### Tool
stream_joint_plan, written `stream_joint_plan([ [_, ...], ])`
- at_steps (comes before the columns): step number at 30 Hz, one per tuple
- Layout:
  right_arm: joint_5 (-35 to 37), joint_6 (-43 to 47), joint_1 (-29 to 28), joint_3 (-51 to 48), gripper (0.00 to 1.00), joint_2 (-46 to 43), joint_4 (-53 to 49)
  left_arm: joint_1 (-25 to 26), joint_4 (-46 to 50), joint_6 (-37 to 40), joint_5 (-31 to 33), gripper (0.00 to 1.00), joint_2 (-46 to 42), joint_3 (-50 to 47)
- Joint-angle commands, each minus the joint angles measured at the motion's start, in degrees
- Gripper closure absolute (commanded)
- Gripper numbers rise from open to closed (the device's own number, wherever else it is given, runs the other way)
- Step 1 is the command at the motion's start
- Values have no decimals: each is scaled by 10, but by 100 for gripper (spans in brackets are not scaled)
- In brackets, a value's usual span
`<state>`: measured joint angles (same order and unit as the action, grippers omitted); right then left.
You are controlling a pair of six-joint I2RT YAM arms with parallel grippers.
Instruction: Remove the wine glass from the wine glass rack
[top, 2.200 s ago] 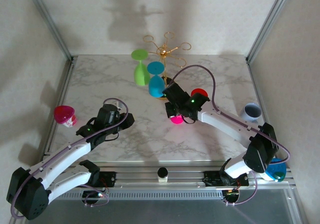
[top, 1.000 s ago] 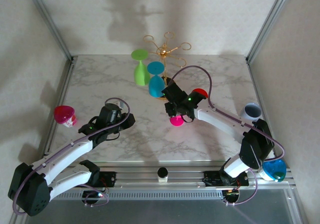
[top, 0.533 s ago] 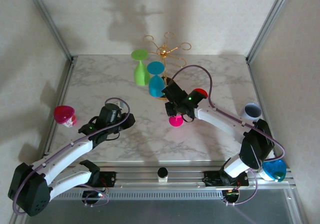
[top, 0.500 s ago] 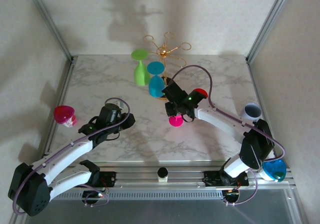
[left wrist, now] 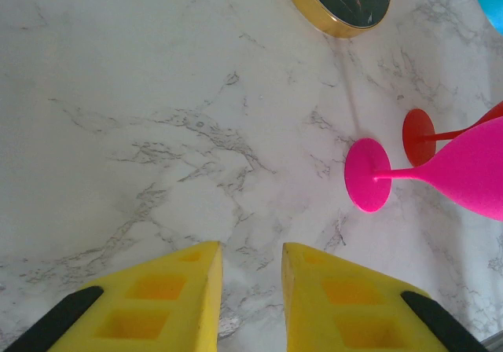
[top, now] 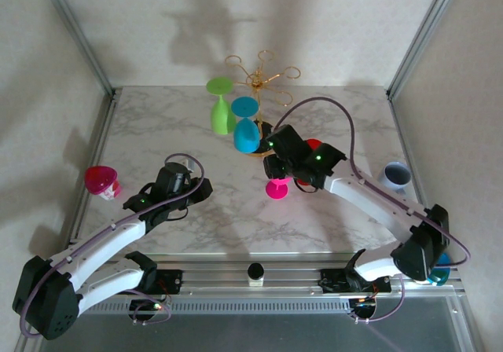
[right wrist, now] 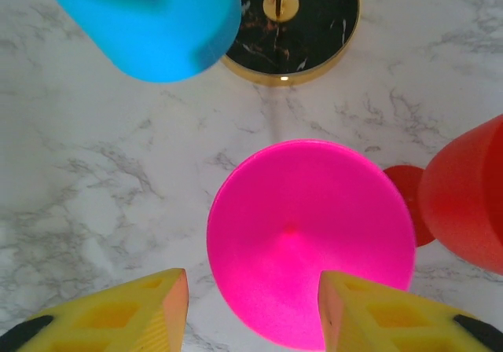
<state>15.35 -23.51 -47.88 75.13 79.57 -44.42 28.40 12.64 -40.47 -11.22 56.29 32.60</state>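
Half a second earlier the right pincer (right wrist: 251, 285) sat low at the pink wine glass (top: 277, 188). It has since lifted away, and the right arm's elbow has swung out to the right. The glass has not moved. It is off the wine glass rack (top: 259, 75) and stands upright on the desk (top: 157, 132), just in front of the rack's black base (right wrist: 314, 22). In the right wrist view the pincer hangs above the glass's bowl with its fingers about half open and nothing held. The left pincer (left wrist: 251, 250) has kept its place over bare marble, with a narrow gap between its fingers and nothing between them.

There are seven glasses in all:
- Two hang bowl-down on the rack, a green glass (top: 221, 112) and a light blue glass (top: 245, 132).
- Two stand near the base, the pink one and a red glass (right wrist: 471, 199) just beside it.
- A magenta glass (top: 100, 181) is at the desk's left edge.
- A grey-blue glass (top: 395, 176) is at the right edge.
- A teal glass (top: 443, 264) is partly hidden behind the right arm's elbow.

There is one rack and there are two arms.
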Motion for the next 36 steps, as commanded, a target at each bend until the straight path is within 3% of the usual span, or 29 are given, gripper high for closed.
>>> stream_joint_plan([
  [1, -11, -15, 4, 3, 52, -49, -7, -5, -3, 5, 12, 73, -10, 26],
  [14, -100, -84, 4, -77, 49, -178, 95, -5, 3, 17, 5, 69, -4, 107],
  [26, -169, -141, 16, -67, 42, -144, 254, -5, 17, 60, 9, 68, 31, 183],
  [36, -260, -219, 95, -59, 45, -77, 379, -5, -1, 60, 3, 67, 38, 181],
])
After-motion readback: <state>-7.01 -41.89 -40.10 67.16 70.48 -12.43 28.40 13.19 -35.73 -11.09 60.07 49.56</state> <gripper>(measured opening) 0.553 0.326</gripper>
